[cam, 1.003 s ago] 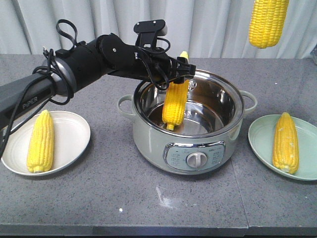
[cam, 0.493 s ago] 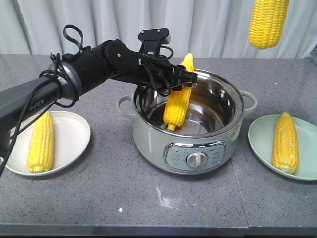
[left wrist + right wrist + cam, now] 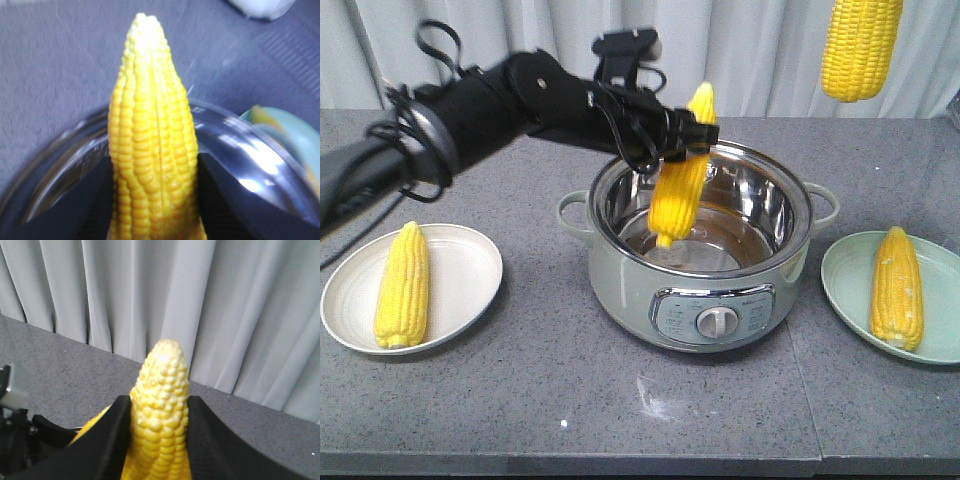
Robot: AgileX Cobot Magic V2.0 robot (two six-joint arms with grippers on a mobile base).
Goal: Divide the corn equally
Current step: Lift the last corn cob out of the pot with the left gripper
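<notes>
My left gripper [image 3: 688, 135] is shut on a yellow corn cob [image 3: 680, 185] that hangs tip-up over the open pot [image 3: 720, 300], its lower end just inside the rim. The left wrist view shows that corn [image 3: 152, 145] between the dark fingers [image 3: 97, 200]. A second corn cob [image 3: 860, 45] hangs high at the top right; its holder is out of frame there. In the right wrist view my right gripper [image 3: 160, 405] is shut on this corn [image 3: 160, 385]. One corn cob [image 3: 402, 285] lies on the white plate [image 3: 470, 270], another [image 3: 897, 287] on the green plate [image 3: 845, 270].
The steel-lined cooker pot stands mid-table with side handles [image 3: 570, 212] and a front knob [image 3: 720, 322]. A grey curtain [image 3: 750, 50] hangs behind the table. The table's front edge [image 3: 640, 462] runs near the bottom of the front view.
My left arm has risen, lifting its corn higher out of the pot. The corn at the top right and the cobs on both plates have not moved.
</notes>
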